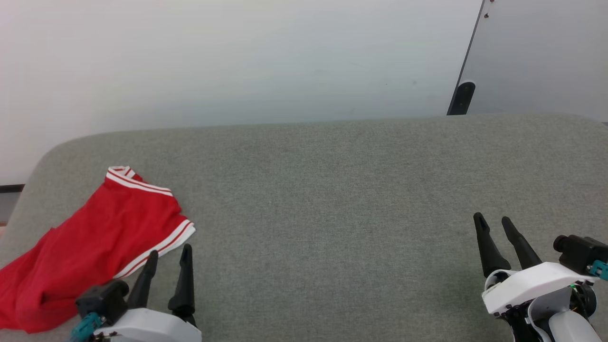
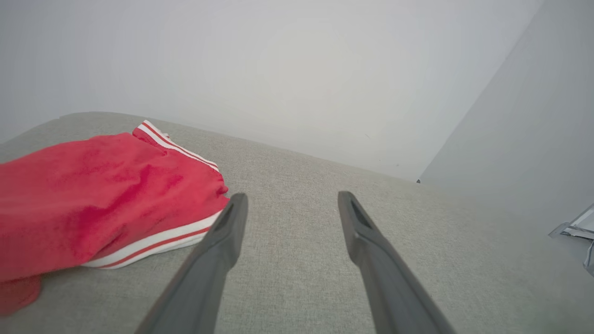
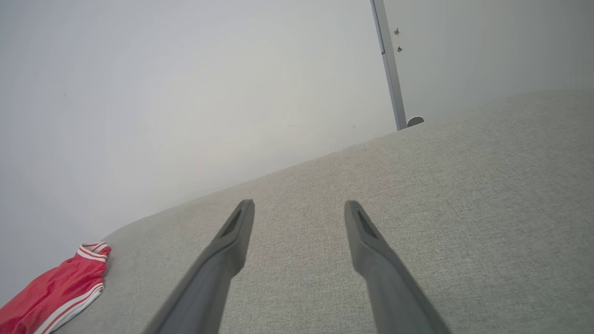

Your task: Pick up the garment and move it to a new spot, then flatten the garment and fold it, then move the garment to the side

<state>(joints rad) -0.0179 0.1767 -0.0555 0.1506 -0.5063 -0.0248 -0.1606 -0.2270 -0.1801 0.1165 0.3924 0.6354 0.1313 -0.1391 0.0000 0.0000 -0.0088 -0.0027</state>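
Stands at the start: garment (image 1: 95, 237) crumpled, ungripped, at the table's (image 1: 332, 213) left end, fingers of left gripper (image 1: 169, 251) and right gripper (image 1: 492, 219) wide, empty, every step ahead.

The jersey (image 1: 95, 232) is soft red cloth, matt and slightly fuzzy, with striped trim. The grey cushion (image 1: 332, 213) under it is coarse woven fabric, also matt. The left gripper (image 1: 170, 249) and right gripper (image 1: 491, 216) have smooth, dull dark fingers, plastic by the look, on glossy white shells (image 1: 527, 280).
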